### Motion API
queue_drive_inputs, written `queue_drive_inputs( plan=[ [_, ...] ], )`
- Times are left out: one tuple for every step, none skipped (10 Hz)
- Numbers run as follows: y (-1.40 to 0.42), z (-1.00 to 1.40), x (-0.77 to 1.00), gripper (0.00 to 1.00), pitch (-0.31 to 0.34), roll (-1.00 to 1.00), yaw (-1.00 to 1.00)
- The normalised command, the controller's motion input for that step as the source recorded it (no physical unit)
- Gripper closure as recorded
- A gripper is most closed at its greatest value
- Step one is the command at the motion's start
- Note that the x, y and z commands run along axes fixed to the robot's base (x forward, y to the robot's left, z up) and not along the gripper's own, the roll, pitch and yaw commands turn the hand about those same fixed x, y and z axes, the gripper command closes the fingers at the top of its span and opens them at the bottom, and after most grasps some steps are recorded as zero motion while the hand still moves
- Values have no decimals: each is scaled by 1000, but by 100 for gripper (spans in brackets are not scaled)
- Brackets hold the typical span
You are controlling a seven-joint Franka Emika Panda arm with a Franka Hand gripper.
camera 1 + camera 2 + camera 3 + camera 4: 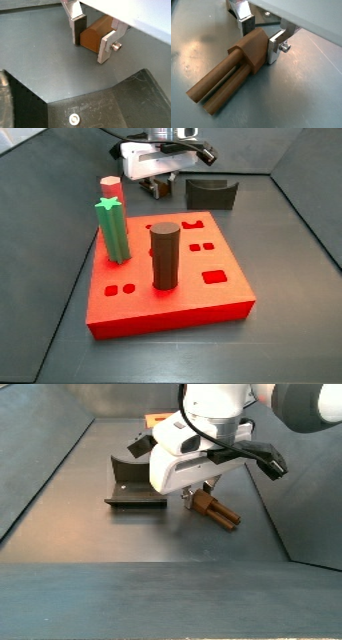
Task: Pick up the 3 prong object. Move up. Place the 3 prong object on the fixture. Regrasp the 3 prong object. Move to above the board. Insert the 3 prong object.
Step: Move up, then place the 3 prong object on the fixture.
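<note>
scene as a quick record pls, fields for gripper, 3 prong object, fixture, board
gripper: low at the floor, fingers closed on the body of the 3 prong object
3 prong object: reddish-brown, lying on the grey floor, prongs pointing away from the gripper
fixture: dark bracket on a base plate beside the gripper, nothing on it
board: red slab with cut-out holes; a green star-topped post and a dark brown cylinder stand in it

Both wrist views look down from close range past the gripper (92, 40) (260, 39) at the grey floor. A side view faces the board (167, 288) from its near edge, gripper (160, 183) at upper centre. Another side view looks from higher, sharing the fixture (131, 484) (211, 194).
</note>
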Motion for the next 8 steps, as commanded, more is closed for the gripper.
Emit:
queue_drive_inputs(
  plan=[
    [7,846,46,100,-18,4,-2],
    [0,754,17,100,1,-4,1],
    [-2,629,2,100,10,-12,4],
    [-5,438,-12,100,18,-23,9],
    [-7,288,-13,100,24,-32,12],
    [0,1000,0,100,0,0,0],
    [1,1000,4,100,-1,-9,3],
    [-2,1000,-2,100,12,-15,4]
  ],
)
